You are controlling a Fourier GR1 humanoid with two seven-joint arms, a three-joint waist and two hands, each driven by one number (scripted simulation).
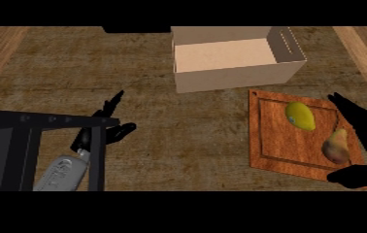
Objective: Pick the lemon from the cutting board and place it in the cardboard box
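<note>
Approach is the step in hand, by my reading: the lemon lies untouched on the cutting board, in the board's upper half, and nothing is grasped yet. The right hand shows at the board's right edge. It is spread wide, with straight fingers over the board's upper right corner and the thumb dark below its lower right corner, and it holds nothing. A pear lies on the board too, toward its lower right, near the lemon but apart from it.

The next move, as I judge it, calls for the hand to travel left across the board and close round the lemon alone, coming from above so that the pear is not nudged. After that come a lift and a carry to the cardboard box, which stands just beyond the board's upper left corner with its top open. The lemon has to clear the rim of the box's near wall before it is let go.

Room looks good — the route from board to box is short and crosses only the board's top edge. The left hand rests well left of the board, fingers open and up, partly crossed by a black frame — out of the path.
</note>
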